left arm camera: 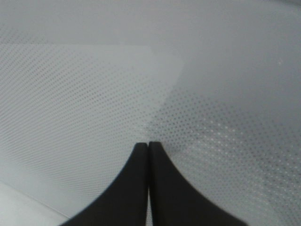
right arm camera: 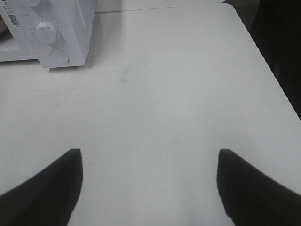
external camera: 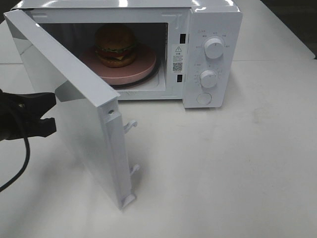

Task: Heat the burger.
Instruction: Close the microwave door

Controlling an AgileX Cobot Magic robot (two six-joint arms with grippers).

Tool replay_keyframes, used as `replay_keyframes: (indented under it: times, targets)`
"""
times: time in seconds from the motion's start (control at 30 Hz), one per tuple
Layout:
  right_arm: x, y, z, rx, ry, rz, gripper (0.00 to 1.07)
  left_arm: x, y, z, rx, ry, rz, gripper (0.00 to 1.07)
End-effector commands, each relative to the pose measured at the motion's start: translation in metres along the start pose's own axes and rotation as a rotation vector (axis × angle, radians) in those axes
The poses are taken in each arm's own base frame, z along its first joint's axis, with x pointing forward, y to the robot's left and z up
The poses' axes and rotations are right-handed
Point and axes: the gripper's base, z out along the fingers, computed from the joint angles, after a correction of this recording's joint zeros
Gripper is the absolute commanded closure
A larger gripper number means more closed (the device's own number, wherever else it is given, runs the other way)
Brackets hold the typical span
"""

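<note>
White tabletop point(external camera: 223, 173) carries the microwave point(external camera: 213, 29) at the far edge, with its door point(external camera: 74, 109) swung about halfway open toward the camera.

**Position of task item.** The burger point(external camera: 115, 44) sits upright on the pink plate point(external camera: 143, 64) inside the cavity, on the turntable. Loading appears complete; door closure and timer setting are not yet done.

**Gripper state.**
- Left gripper point(left arm camera: 148, 143): jaws fully together, holding nothing. The tips point at the perforated outer face of the door, touching or just short of it; contact cannot be confirmed.
- Right gripper point(right arm camera: 149, 151): jaws spread wide, empty, hanging over bare table to the right of the microwave.

**Probable faults from this state.**
1. Tip slip. The closed fingertips bear on a smooth panel; an oblique push is likely to slide them along it rather than swing the door.
2. Incomplete latching. A weak push may leave the latch hooks point(external camera: 130, 126) unseated, and heating would not start.
3. Appliance shift. An excessive push may slide the unrestrained microwave across the table, moving the lower knob point(external camera: 208, 78) away from the right gripper's expected reach.
</note>
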Motion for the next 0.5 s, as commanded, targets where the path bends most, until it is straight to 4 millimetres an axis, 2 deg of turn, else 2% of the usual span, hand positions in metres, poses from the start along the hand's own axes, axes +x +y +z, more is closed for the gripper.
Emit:
replay_keyframes:
  times: [0.03,0.13,0.37,0.5]
  targets:
    - [0.002,-0.001,-0.003,0.004,-0.030,0.006,0.32,-0.006,-0.009,0.011,0.000,-0.032,-0.018,1.07]
    - [0.002,-0.001,-0.003,0.004,-0.030,0.006,0.32,-0.008,-0.020,0.022,0.011,-0.033,-0.017,1.07]
    - [0.002,-0.001,-0.003,0.004,-0.030,0.006,0.32,-0.012,-0.030,0.038,-0.010,-0.031,-0.082,1.07]
    - [0.002,-0.001,-0.003,0.004,-0.030,0.006,0.32,-0.021,-0.039,0.056,-0.005,-0.003,-0.104,1.07]
